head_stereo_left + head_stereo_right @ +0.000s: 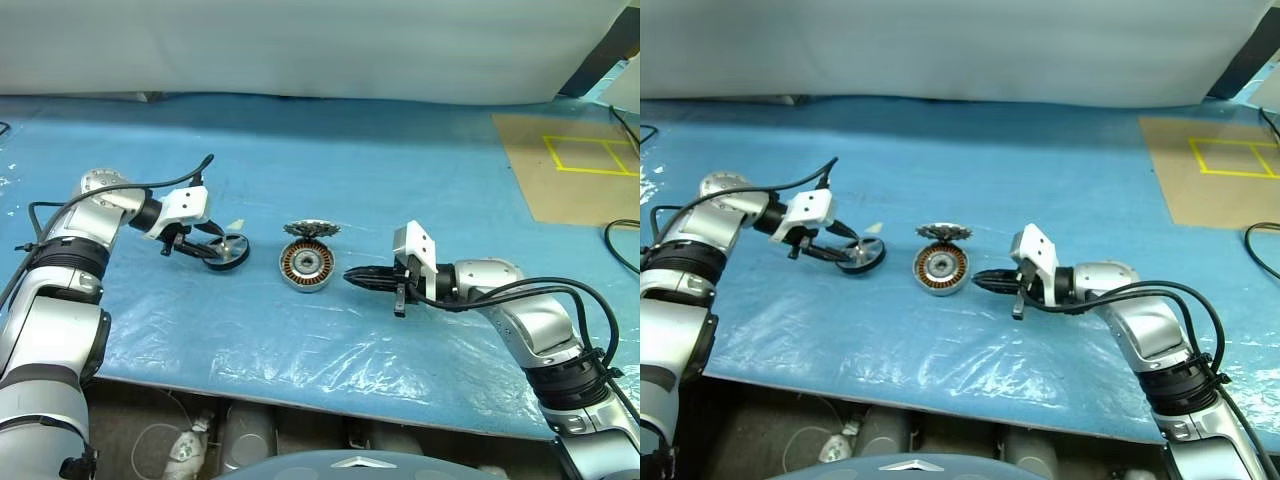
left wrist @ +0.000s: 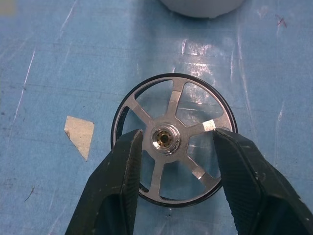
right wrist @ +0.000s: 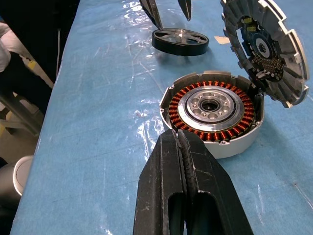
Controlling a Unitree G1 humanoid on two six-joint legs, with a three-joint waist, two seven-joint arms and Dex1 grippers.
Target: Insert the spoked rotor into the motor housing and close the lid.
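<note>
Here, left end effector (image 2: 172, 161) straddles the spoked rotor (image 2: 174, 139).

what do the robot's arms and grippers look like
Both arms are silver-grey metal segments with black ribbed joints and black cables looping along them. Each wrist carries a white angular block. The left gripper and right gripper each end in two tapered black fingers with a finely textured surface.

Glossy, wrinkled blue plastic sheeting over the desk (image 1: 330, 330). Brushed silvery metal spokes and polished hub inside the dark rim of the spoked rotor (image 2: 173, 139). Matt grey metal motor housing (image 3: 230, 147) with shiny copper windings. Ribbed bright metal around the rim of the lid (image 3: 274, 54). Matt black, finely textured fingers (image 2: 122, 181).
</note>
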